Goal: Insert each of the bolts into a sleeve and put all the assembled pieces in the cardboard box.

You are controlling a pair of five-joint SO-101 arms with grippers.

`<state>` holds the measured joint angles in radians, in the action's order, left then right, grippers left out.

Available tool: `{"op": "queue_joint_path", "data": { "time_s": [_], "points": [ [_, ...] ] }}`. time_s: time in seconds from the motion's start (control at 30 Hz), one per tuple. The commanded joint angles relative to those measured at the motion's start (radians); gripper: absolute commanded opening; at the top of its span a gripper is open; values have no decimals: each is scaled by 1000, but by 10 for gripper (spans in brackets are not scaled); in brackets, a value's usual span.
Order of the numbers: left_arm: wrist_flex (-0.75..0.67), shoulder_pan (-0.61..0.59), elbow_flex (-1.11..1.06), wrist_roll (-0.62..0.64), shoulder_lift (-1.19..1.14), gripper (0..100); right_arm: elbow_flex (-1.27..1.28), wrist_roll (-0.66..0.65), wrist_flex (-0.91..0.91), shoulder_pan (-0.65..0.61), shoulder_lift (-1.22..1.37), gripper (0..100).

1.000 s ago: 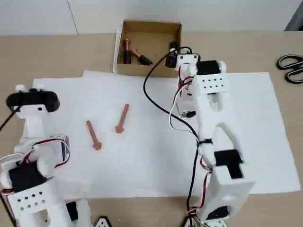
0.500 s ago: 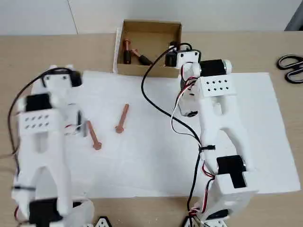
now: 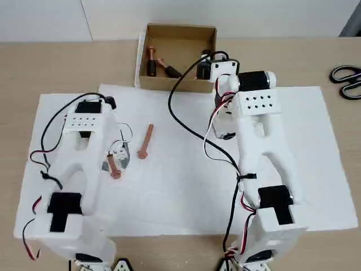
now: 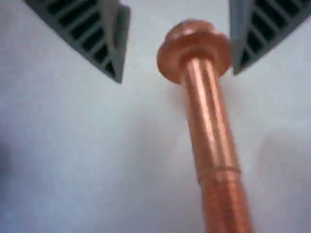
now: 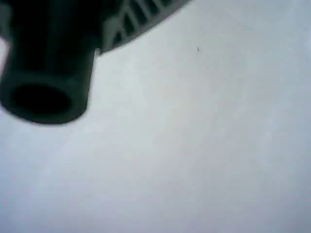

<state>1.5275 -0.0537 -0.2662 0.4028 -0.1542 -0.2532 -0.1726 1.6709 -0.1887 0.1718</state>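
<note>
Now: left gripper point(image 3: 115, 160) wide over a bolt point(image 3: 114, 169), right gripper point(image 5: 104, 36) holding a sleeve point(image 5: 46, 73)

From above, you see that bolt on the white paper point(image 3: 186, 186), a second bolt point(image 3: 145, 141) near it, and assembled pieces point(image 3: 161, 63) in the cardboard box point(image 3: 180, 27). Left wrist: fingers point(image 4: 92, 34) flank the bolt's head. Right wrist: the black sleeve hangs above the paper.

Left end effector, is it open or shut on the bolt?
Open: the left end effector has its fingers apart, flanking the bolt head, paper showing between.
</note>
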Motion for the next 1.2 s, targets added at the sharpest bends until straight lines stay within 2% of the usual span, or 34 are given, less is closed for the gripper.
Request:
{"op": "queue_joint_path", "data": {
  "time_s": [0.0, 0.13, 0.37, 0.5, 0.67, 0.77, 0.93, 1.17],
  "points": [
    [-32, 5, 47, 6, -20, 137, -43, -6, 13, 5, -64, 4],
    [-71, 5, 47, 8, -55, 133, -43, -6, 13, 5, -61, 4],
    [-107, 12, 47, 46, -81, 7, -43, -9, 13, 7, -59, 4],
    [-101, 12, 47, 46, -75, 6, -43, -9, 12, 7, -59, 4],
    [-37, 12, 87, 43, -74, 6, -43, -9, 12, 7, -59, 4],
    [61, 12, 180, 26, -74, 6, -43, -9, 12, 7, -59, 4],
    [206, 9, 372, -144, -74, 6, -43, -9, 12, 7, -59, 4],
    [222, 12, 440, -577, -74, 7, -6, -9, 4, 7, -59, 4]
  ]
}}
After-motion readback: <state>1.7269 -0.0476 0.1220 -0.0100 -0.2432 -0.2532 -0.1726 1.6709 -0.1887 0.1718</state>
